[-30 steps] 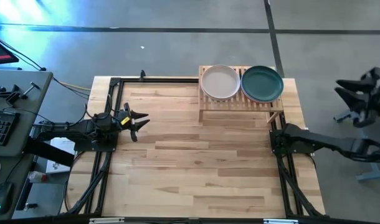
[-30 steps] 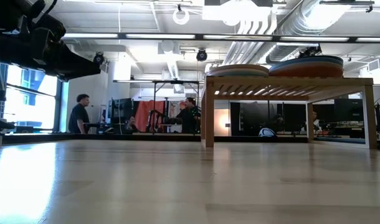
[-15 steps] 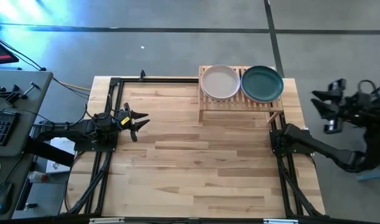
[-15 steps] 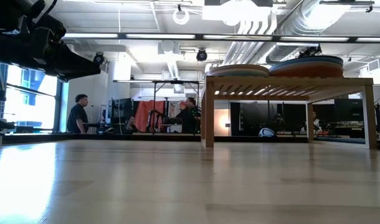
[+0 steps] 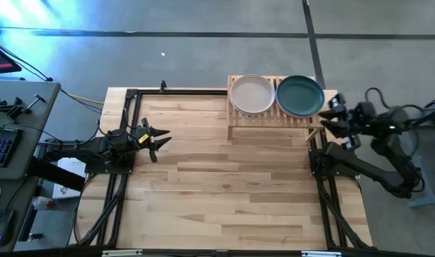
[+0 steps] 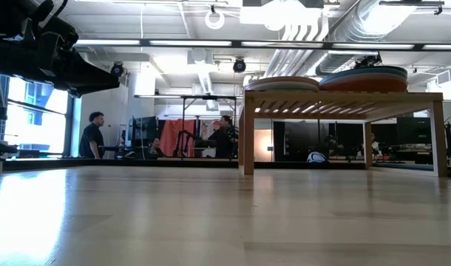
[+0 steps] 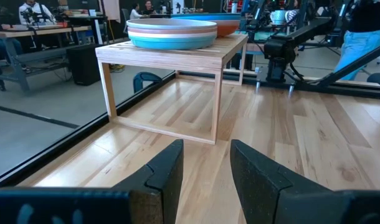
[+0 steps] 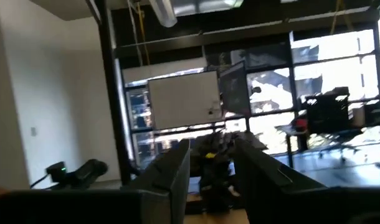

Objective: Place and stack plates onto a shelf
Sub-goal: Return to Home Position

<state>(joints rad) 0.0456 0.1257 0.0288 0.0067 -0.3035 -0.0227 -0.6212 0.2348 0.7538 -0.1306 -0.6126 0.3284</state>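
Shelf point(image 5: 273, 118): a low rack of pale bamboo slats on square legs. It sits upper right in the high view, at the far edge of the tabletop point(image 5: 224, 185). The tabletop is jointed strips of light wood, smooth, with a soft sheen in the low view.

Two stacks of plates sit side by side on the slats, rims nearly meeting. From above only the top plates show:
- The grey-white plate point(image 5: 252, 95) is on the left.
- The dark teal plate point(image 5: 300, 96) is on the right.
- Both are round, shallow and matte, with a low raised rim.

In the low view, upper right, the stacks show edge-on:
- The left stack point(image 6: 282, 83) shows thin pale and peach-brown edges.
- The right stack point(image 6: 364, 77) shows bluish bands over an orange-red one.

Left gripper point(image 5: 155, 140): mid left of the high view, above the table's left margin. Its dark fingers point(image 7: 168, 171) are spread in a V with only bare wood showing in the gap. In its wrist view the shelf stands ahead.

Right gripper point(image 5: 333, 113): right side of the high view, just beside the shelf's right end, near the table edge. Its wrist view looks into the room at windows. Its two dark fingers point(image 8: 174, 174) are parted, with nothing between them.

A person point(image 6: 92, 137) stands in the room beyond the table, left in the low view.
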